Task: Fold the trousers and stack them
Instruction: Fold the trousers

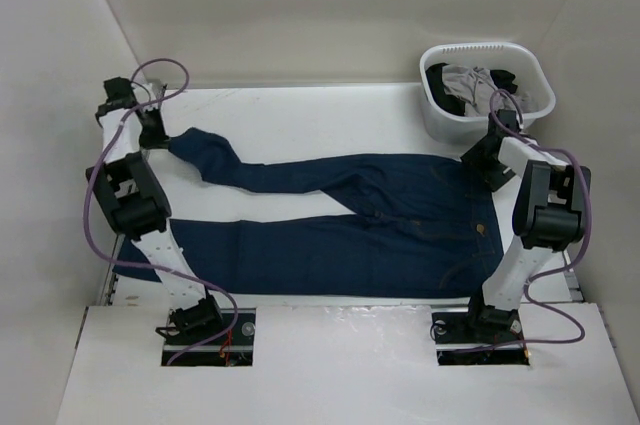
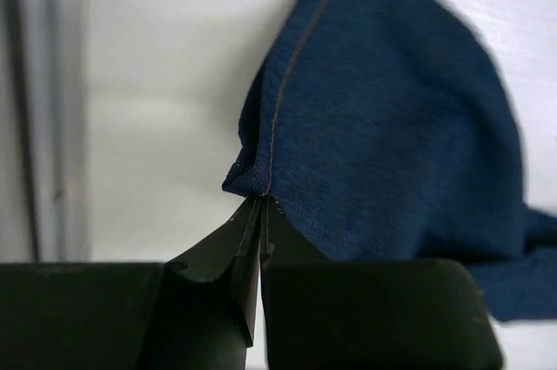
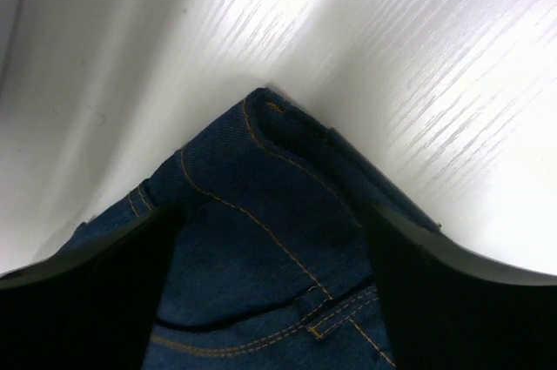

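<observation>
While the dark navy denim jeans [image 1: 400, 220] lie spread flat across the white surface [image 1: 330, 115], with the waist to the right and both legs running left, the farther leg bends up toward the far left corner. There the left end effector [image 1: 155, 130] has its fingers pressed together on the hem corner, right at the orange-tan seam, as the left wrist view shows. At the far right corner of the waist sits the right end effector [image 1: 482, 160]. Its fingers are spread wide with the waistband corner between them, and whether they touch the denim cannot be told. Just beyond that arm, at the far right corner of the surface, stands a white plastic laundry basket [image 1: 445, 123] holding a heap of grey and black garments [image 1: 468, 78]. Purple cables [image 1: 160, 70] loop off both arms, one arching above the left end effector near the raised hem.
</observation>
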You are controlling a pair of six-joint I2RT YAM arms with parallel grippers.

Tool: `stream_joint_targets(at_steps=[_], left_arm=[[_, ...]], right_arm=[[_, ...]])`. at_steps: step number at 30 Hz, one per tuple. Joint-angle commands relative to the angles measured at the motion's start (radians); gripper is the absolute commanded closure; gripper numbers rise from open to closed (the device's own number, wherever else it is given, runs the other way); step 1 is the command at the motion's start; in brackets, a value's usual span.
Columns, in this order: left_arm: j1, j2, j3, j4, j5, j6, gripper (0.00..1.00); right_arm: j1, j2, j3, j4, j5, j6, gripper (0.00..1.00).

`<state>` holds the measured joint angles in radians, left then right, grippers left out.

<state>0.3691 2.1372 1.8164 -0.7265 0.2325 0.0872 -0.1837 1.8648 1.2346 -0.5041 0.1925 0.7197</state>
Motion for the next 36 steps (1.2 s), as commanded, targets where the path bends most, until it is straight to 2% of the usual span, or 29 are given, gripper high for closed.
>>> stream_joint_targets(at_steps=[1,4,8,9,12,16,21,26,29,34,35,36], left_arm=[[0.041,-0.207,-0.086,-0.002,-0.008,0.04,1.0],[0.099,-0.258,-0.137,-0.005,-0.042,0.072,1.0],[0.165,-0.292,-0.15,-0.013,-0.055,0.101,1.0],[0.181,-0.304,-0.154,-0.013,-0.055,0.103,1.0],[0.202,-0.327,-0.152,-0.013,-0.042,0.109,1.0],[0.205,-0.35,-0.137,-0.016,-0.044,0.146,1.0],[0.218,-0.375,-0.069,-0.06,-0.067,0.19,1.0],[0.282,-0.456,-0.068,-0.089,-0.068,0.223,1.0],[0.313,-0.528,-0.146,-0.102,-0.064,0.256,1.0],[0.403,-0.707,-0.405,-0.079,-0.062,0.342,1.0],[0.428,-0.739,-0.457,-0.077,-0.058,0.362,1.0],[0.455,-0.772,-0.509,-0.079,-0.055,0.387,1.0]], right_arm=[[0.054,0.028,-0.061,0.021,-0.064,0.116,0.19],[0.08,0.013,-0.095,0.07,-0.088,0.141,0.45],[0.08,-0.009,-0.127,0.082,-0.09,0.138,0.88],[0.08,-0.018,-0.136,0.082,-0.085,0.132,0.95],[0.08,-0.071,-0.159,0.085,-0.045,0.098,1.0],[0.095,-0.22,-0.179,0.134,0.057,-0.009,1.0],[0.105,-0.556,-0.334,0.382,0.145,-0.108,1.0],[0.033,-0.884,-0.572,0.611,0.067,-0.117,1.0],[0.02,-0.981,-0.656,0.627,0.007,-0.089,0.99],[0.046,-1.125,-0.76,0.497,-0.002,0.044,0.82],[0.037,-1.173,-0.782,0.449,0.004,0.091,0.76],[0.036,-1.228,-0.796,0.385,0.005,0.139,0.75]])
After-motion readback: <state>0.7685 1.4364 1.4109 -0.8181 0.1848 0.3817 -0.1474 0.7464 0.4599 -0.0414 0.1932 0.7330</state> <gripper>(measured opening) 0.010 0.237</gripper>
